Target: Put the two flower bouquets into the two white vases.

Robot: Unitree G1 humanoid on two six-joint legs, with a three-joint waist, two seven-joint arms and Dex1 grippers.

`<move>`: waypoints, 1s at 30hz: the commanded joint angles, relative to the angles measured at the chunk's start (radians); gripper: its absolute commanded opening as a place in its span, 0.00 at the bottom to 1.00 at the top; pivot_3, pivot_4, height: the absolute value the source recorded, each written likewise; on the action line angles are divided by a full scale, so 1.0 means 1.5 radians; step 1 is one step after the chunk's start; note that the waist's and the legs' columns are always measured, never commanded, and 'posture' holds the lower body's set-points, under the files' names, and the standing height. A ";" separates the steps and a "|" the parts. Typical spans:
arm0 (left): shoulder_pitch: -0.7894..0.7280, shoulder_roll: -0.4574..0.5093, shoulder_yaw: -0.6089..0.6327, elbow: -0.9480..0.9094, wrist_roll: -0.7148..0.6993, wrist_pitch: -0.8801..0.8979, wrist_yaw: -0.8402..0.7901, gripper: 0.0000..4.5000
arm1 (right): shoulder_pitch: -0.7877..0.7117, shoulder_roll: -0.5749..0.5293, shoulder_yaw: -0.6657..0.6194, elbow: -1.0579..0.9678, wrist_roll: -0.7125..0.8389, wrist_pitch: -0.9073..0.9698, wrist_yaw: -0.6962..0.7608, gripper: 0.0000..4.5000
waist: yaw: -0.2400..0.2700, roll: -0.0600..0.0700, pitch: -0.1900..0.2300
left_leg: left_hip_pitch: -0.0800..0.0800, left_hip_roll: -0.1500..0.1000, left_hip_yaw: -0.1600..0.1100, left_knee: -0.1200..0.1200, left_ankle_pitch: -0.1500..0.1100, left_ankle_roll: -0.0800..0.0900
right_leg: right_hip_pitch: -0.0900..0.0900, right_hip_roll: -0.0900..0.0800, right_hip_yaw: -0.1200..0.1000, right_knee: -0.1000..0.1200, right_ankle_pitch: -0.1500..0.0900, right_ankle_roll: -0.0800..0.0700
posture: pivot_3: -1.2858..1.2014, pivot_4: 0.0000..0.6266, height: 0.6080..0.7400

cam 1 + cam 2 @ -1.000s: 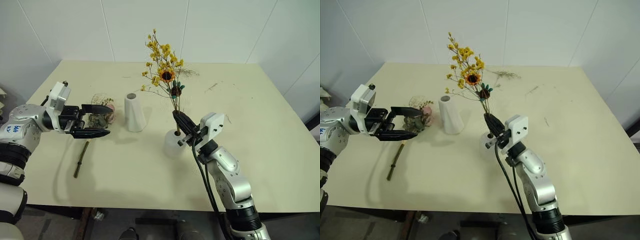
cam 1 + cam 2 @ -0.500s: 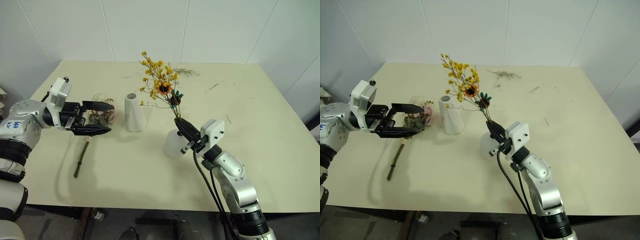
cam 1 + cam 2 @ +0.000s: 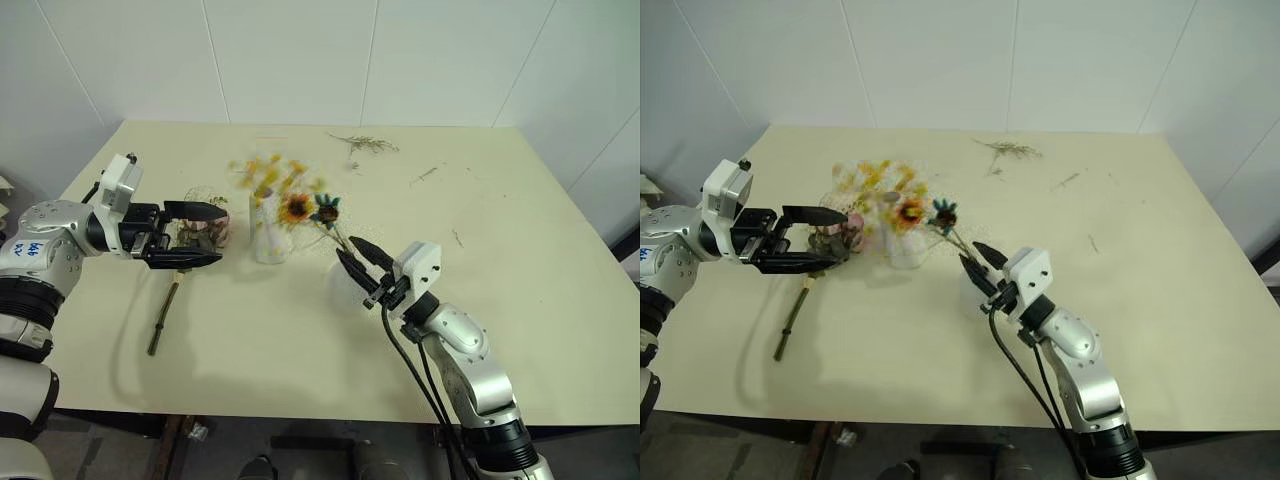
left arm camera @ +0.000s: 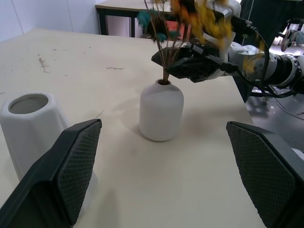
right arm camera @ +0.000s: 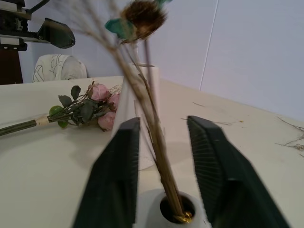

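Yellow bouquet [image 3: 285,195] stems are seated in the short round vase [image 4: 161,110] near the table's [image 3: 520,220] middle, leaning toward the tall tapered vase [image 4: 29,124]; the right gripper [image 3: 362,262] is parted around the stems, no longer clamping them. Toward the left edge, the left gripper [image 3: 196,236] is held wide open and empty above the pink rose bouquet [image 5: 85,108], which lies flat. Loose twigs [image 3: 365,144] are scattered near the far edge

tall vase [image 3: 268,235] beside roses [image 3: 205,230], table [image 3: 520,200] open
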 commanded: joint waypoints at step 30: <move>-0.026 -0.025 0.012 0.027 0.020 -0.035 -0.075 1.00 | -0.101 -0.141 -0.002 -0.158 0.002 0.368 0.012 0.99 | 0.002 0.000 0.000 | 0.000 0.000 0.000 0.000 0.000 0.000 | 0.000 0.000 0.000 0.000 0.000 0.000 | 0.52 0.24 1.00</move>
